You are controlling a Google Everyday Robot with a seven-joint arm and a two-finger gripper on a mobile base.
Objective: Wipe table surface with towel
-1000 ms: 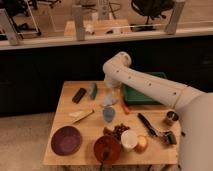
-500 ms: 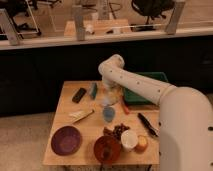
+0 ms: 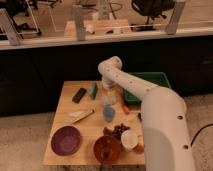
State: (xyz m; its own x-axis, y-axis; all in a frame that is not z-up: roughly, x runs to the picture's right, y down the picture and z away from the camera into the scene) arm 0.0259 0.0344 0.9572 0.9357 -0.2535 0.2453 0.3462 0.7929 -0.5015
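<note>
The wooden table (image 3: 70, 125) stands in the middle of the camera view. My arm reaches over its right side from the lower right, and the elbow (image 3: 110, 67) is bent above the table's far edge. My gripper (image 3: 110, 96) points down over the far middle of the table, next to the green tray (image 3: 152, 80). A small pale thing (image 3: 109, 102) that may be the towel sits right below the gripper, though I cannot tell whether it is held. A blue cup (image 3: 108, 114) stands just in front of it.
On the table are a purple bowl (image 3: 66, 140), a brown bowl (image 3: 106, 148), a white cup (image 3: 129, 139), dark grapes (image 3: 118, 131), a black block (image 3: 79, 95), a green object (image 3: 94, 90) and a pale utensil (image 3: 81, 116). A dark counter wall runs behind.
The arm has swung left and closer, now covering the table's right side and the items there. The gripper has shifted left along the tray's edge towards the table's middle.
</note>
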